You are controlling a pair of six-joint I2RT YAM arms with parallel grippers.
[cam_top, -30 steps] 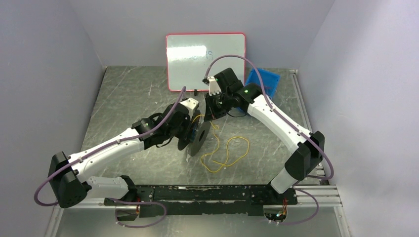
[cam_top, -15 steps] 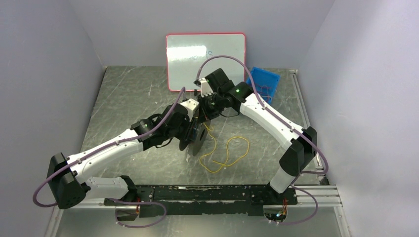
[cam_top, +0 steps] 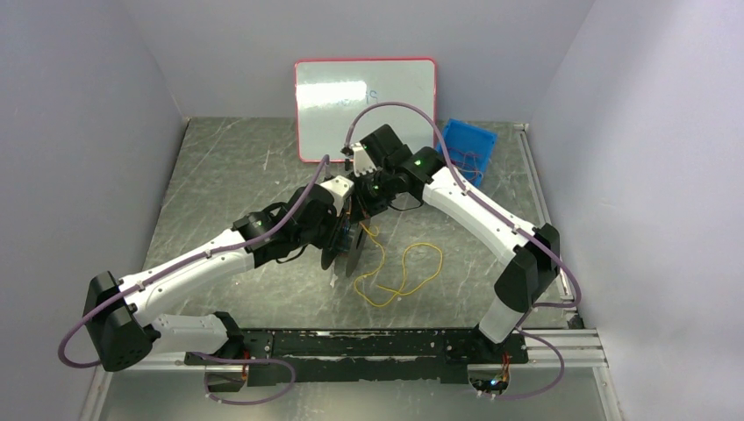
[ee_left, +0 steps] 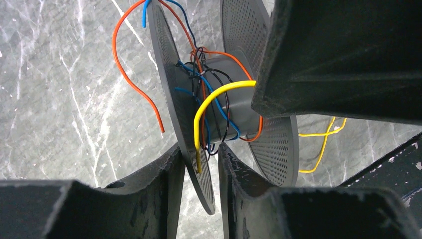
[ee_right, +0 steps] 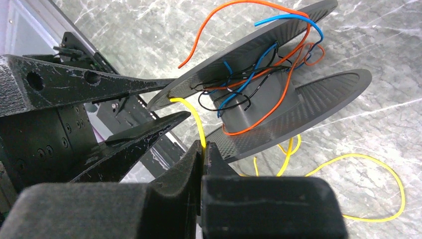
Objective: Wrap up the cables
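Nearest the arm bases, the loose slack of the yellow cable (ee_left: 197, 139) lies in open loops on the table (cam_top: 228, 175), just beside the spool (ee_left: 239, 99) and not yet taken up.

Above that slack, the left tool (ee_left: 199, 159) is partly open around one perforated flange of the tilted spool. The hub carries a loose tangle of black and blue wire and an orange cable (ee_left: 115, 50), whose free end arcs out past the flange. One yellow strand curves over the hub and runs down the inner face of that same flange.

A little farther on, the right tool (ee_right: 204, 149) is pinched shut on the yellow cable close to the flange, with a short stretch bridging to the spool.

This looks like the winding step, early on, since most of the yellow is unwound. The next move probably calls for carrying the pinched strand round the hub between the flanges, keeping it taut enough not to slip off.

At the far edge stand a whiteboard (cam_top: 364, 105) and a blue bin (cam_top: 465, 145).
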